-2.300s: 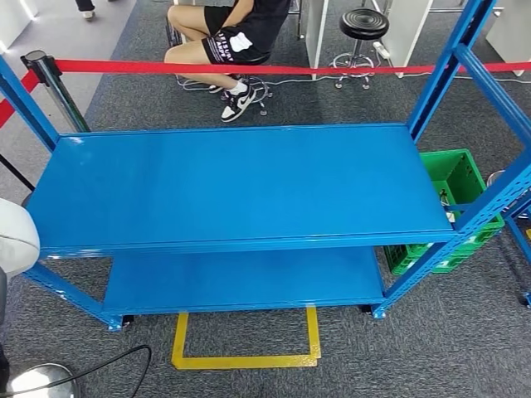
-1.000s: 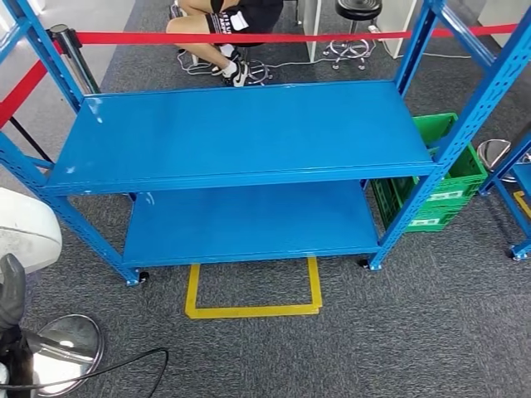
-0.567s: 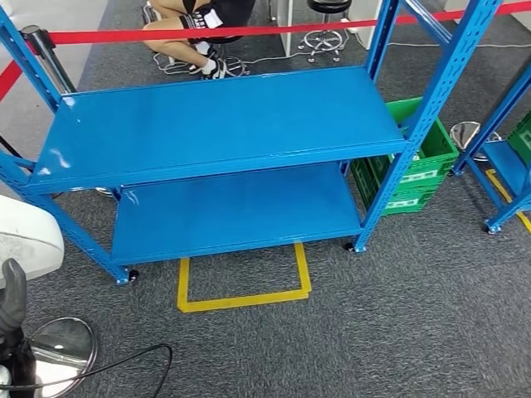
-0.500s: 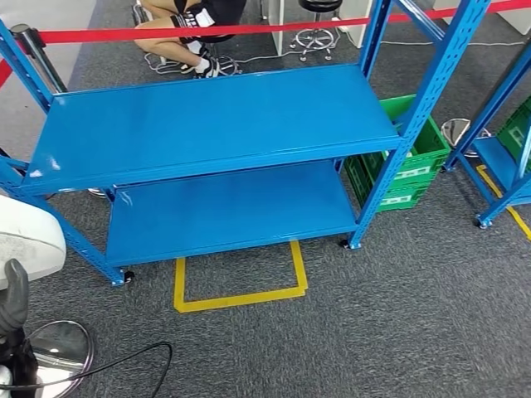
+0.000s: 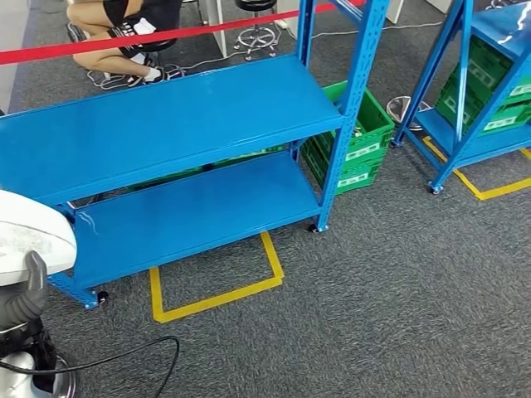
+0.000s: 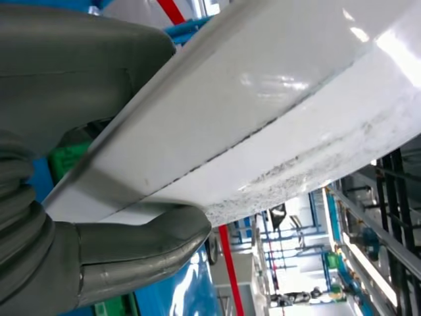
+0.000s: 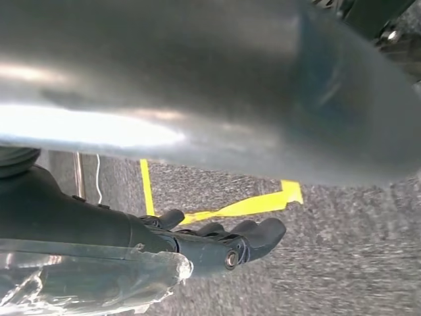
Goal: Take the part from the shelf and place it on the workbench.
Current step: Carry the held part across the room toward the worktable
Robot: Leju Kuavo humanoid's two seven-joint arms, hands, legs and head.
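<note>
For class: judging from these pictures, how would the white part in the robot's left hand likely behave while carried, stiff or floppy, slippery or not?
The white part looks stiff: its edge runs straight. Its glossy surface suggests it may slip in the left hand.

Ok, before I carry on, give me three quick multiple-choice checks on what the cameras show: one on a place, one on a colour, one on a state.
1. Where is the yellow tape outline?
A. On the carpet in front of the near shelf
B. On the shelf's top board
C. Under the stool

2. What colour is the crate beside the near shelf's right post?
A. Red
B. Green
C. Grey

3. What is the left hand doing?
A. Hanging with nothing in it
B. Resting flat on the shelf
C. Holding a white part

Answers:
1 A: the yellow tape outline lies on the carpet just in front of the near shelf.
2 B: the crate is green with white labels.
3 C: the left hand grips the white part, thumb under it in the left wrist view.
</note>
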